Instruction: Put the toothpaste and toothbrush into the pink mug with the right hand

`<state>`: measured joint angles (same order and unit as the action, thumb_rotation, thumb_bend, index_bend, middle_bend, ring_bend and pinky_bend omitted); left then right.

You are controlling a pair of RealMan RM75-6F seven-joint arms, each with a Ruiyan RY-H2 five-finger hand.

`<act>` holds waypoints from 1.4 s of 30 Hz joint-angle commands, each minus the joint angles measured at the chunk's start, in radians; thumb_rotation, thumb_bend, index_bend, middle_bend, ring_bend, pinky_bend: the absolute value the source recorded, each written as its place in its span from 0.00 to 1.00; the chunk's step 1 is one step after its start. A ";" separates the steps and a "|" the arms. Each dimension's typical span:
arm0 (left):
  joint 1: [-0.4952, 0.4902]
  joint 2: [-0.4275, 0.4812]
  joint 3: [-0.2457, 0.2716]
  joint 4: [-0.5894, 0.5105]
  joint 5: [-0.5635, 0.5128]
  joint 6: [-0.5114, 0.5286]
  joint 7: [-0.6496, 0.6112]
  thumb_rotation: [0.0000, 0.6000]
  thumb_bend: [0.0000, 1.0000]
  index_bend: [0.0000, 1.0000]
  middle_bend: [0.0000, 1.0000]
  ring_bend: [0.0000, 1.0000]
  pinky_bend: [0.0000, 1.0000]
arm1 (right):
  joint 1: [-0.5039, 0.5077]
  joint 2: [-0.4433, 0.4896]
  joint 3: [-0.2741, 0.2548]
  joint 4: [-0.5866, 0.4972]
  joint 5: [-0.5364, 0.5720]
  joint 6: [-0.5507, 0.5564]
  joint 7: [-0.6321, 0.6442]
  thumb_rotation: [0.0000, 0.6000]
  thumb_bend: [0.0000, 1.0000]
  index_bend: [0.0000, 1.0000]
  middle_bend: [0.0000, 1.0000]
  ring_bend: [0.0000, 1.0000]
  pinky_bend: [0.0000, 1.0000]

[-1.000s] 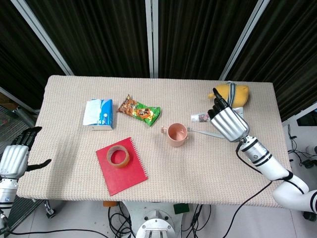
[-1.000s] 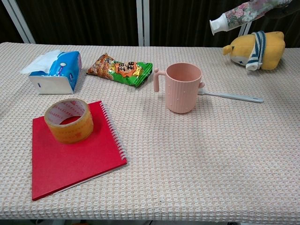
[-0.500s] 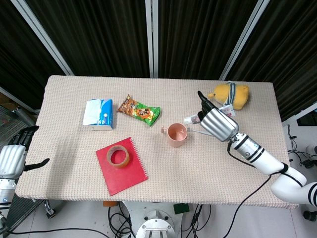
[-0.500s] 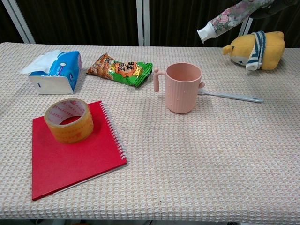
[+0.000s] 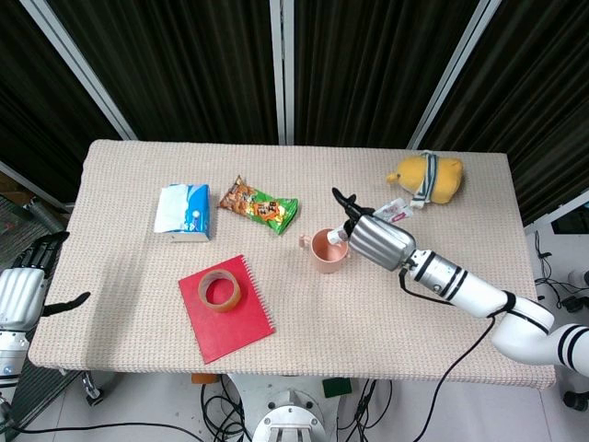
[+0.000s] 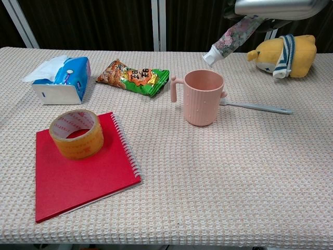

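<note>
Left hand off the table's left edge, fingers apart, holding nothing. Pink ribbed mug upright mid-table. Floral-printed toothpaste tube with white cap, tilted cap-down just above the mug's rim, gripped by right hand. Toothbrush flat to the right of the mug.

A beige woven table stands before dark curtains with pale metal posts.

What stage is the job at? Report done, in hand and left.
Done: nothing is in the mug yet. In hand: the right hand holds the toothpaste tilted, cap end down, just above the mug's rim. Left: drop the toothpaste in, then fetch the toothbrush, lying on the table to the right of the mug. The left hand is off the table's edge.
</note>
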<state>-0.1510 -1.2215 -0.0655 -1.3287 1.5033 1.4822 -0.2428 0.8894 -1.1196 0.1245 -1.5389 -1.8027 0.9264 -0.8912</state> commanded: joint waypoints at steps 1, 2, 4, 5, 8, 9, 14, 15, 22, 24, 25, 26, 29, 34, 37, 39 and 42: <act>0.000 0.000 0.000 0.001 0.000 0.000 -0.001 0.90 0.08 0.08 0.11 0.10 0.22 | 0.022 -0.002 -0.007 -0.012 -0.022 -0.034 -0.029 1.00 0.60 0.87 0.72 0.29 0.00; 0.001 0.000 -0.001 0.002 -0.002 0.000 0.000 0.89 0.08 0.08 0.11 0.10 0.22 | 0.030 0.000 -0.010 -0.014 -0.030 -0.049 -0.039 1.00 0.60 0.87 0.72 0.29 0.00; 0.002 -0.002 -0.005 0.004 -0.009 0.000 0.006 0.89 0.08 0.08 0.11 0.10 0.22 | 0.042 0.002 -0.013 -0.017 -0.037 -0.073 -0.051 1.00 0.60 0.87 0.72 0.29 0.00; 0.002 -0.004 -0.007 0.004 -0.012 0.000 0.006 0.89 0.08 0.08 0.11 0.10 0.22 | 0.048 0.004 -0.012 -0.021 -0.036 -0.086 -0.058 1.00 0.60 0.87 0.72 0.29 0.00; 0.002 -0.007 -0.009 0.010 -0.015 0.000 -0.001 0.90 0.08 0.08 0.11 0.10 0.22 | 0.060 0.007 -0.007 -0.027 -0.032 -0.115 -0.074 1.00 0.60 0.87 0.72 0.29 0.00; 0.002 -0.008 -0.009 0.012 -0.014 -0.001 -0.003 0.90 0.08 0.08 0.11 0.10 0.22 | 0.064 0.008 -0.006 -0.030 -0.029 -0.124 -0.079 1.00 0.60 0.87 0.72 0.29 0.00; 0.000 -0.014 -0.008 0.027 -0.012 -0.006 -0.017 0.89 0.08 0.08 0.11 0.10 0.22 | 0.087 0.011 -0.007 -0.032 -0.028 -0.183 -0.112 1.00 0.60 0.87 0.72 0.29 0.00; 0.000 -0.016 -0.007 0.030 -0.012 -0.006 -0.020 0.89 0.08 0.08 0.11 0.10 0.22 | 0.093 0.009 -0.008 -0.031 -0.029 -0.196 -0.118 1.00 0.60 0.87 0.72 0.29 0.00; 0.002 -0.020 -0.003 0.057 -0.013 -0.014 -0.046 0.90 0.08 0.08 0.11 0.10 0.22 | 0.117 -0.011 0.002 -0.014 -0.021 -0.238 -0.153 1.00 0.60 0.87 0.71 0.29 0.00; 0.003 -0.022 -0.003 0.065 -0.014 -0.015 -0.055 0.89 0.08 0.08 0.11 0.10 0.22 | 0.127 -0.016 0.003 -0.010 -0.033 -0.244 -0.169 1.00 0.60 0.86 0.71 0.29 0.00; 0.003 -0.023 -0.003 0.068 -0.014 -0.016 -0.057 0.89 0.08 0.08 0.11 0.10 0.22 | 0.132 -0.019 0.003 -0.009 -0.037 -0.249 -0.174 1.00 0.60 0.86 0.71 0.29 0.00; 0.002 -0.024 -0.003 0.072 -0.014 -0.018 -0.061 0.89 0.08 0.08 0.11 0.10 0.22 | 0.138 -0.022 0.003 -0.008 -0.039 -0.259 -0.180 1.00 0.60 0.86 0.71 0.29 0.00; 0.001 -0.029 -0.004 0.081 -0.016 -0.020 -0.066 0.89 0.08 0.08 0.11 0.10 0.22 | 0.156 -0.028 0.002 -0.009 -0.043 -0.288 -0.193 1.00 0.60 0.86 0.71 0.29 0.00; 0.002 -0.035 -0.006 0.091 -0.021 -0.022 -0.079 0.88 0.08 0.08 0.11 0.10 0.22 | 0.178 -0.034 -0.001 -0.011 -0.050 -0.327 -0.206 1.00 0.60 0.86 0.71 0.29 0.00; 0.004 -0.037 -0.006 0.096 -0.019 -0.018 -0.085 0.88 0.08 0.08 0.11 0.10 0.22 | 0.185 -0.040 0.003 -0.008 -0.043 -0.343 -0.213 1.00 0.60 0.86 0.71 0.29 0.00; 0.006 -0.038 -0.006 0.098 -0.020 -0.015 -0.088 0.88 0.08 0.08 0.11 0.10 0.22 | 0.187 -0.046 0.005 -0.008 -0.039 -0.347 -0.216 1.00 0.60 0.86 0.71 0.29 0.00; 0.010 -0.039 -0.005 0.102 -0.022 -0.014 -0.094 0.88 0.08 0.08 0.11 0.10 0.22 | 0.192 -0.056 0.006 -0.006 -0.036 -0.356 -0.223 1.00 0.60 0.86 0.71 0.29 0.00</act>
<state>-0.1416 -1.2602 -0.0710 -1.2269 1.4818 1.4679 -0.3366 1.0798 -1.1729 0.1298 -1.5463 -1.8399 0.5731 -1.1119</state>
